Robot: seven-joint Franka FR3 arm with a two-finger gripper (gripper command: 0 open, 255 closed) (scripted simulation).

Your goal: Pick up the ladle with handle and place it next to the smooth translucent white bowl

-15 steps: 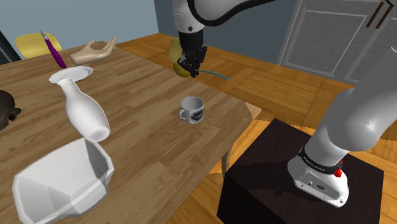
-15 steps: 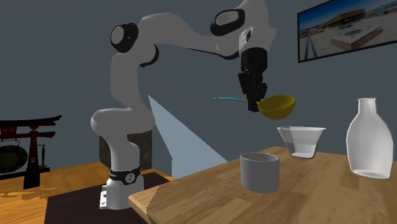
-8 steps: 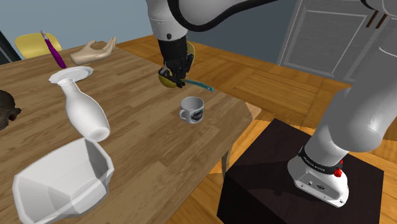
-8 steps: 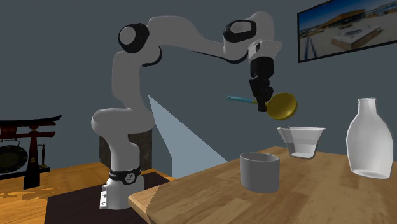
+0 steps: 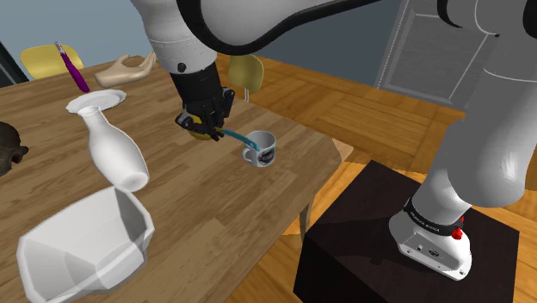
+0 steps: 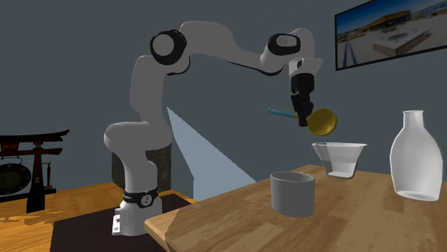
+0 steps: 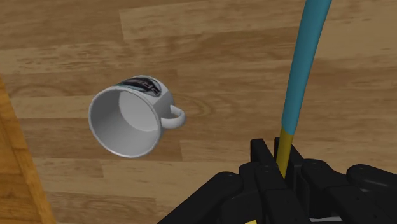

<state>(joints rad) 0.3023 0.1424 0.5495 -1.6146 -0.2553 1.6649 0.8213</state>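
- Over the table (image 5: 206,215) beside the mug (image 5: 259,148), gripper (image 5: 207,131) clamps the ladle (image 6: 322,122), teal handle (image 7: 304,63) pointing past the mug.
- Translucent bowl (image 6: 338,159) waits behind the mug.

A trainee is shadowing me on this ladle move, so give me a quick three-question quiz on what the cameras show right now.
1. True or false: the gripper is shut on the ladle, which hangs clear of the table.
2. Which object is nearest the ladle's handle tip in the shoulder view? A) the mug B) the white vase C) the purple-handled tool
3. Fill in: the ladle's scoop is ____ and its handle is mostly teal.
Key: 1 true; 2 A; 3 yellow.
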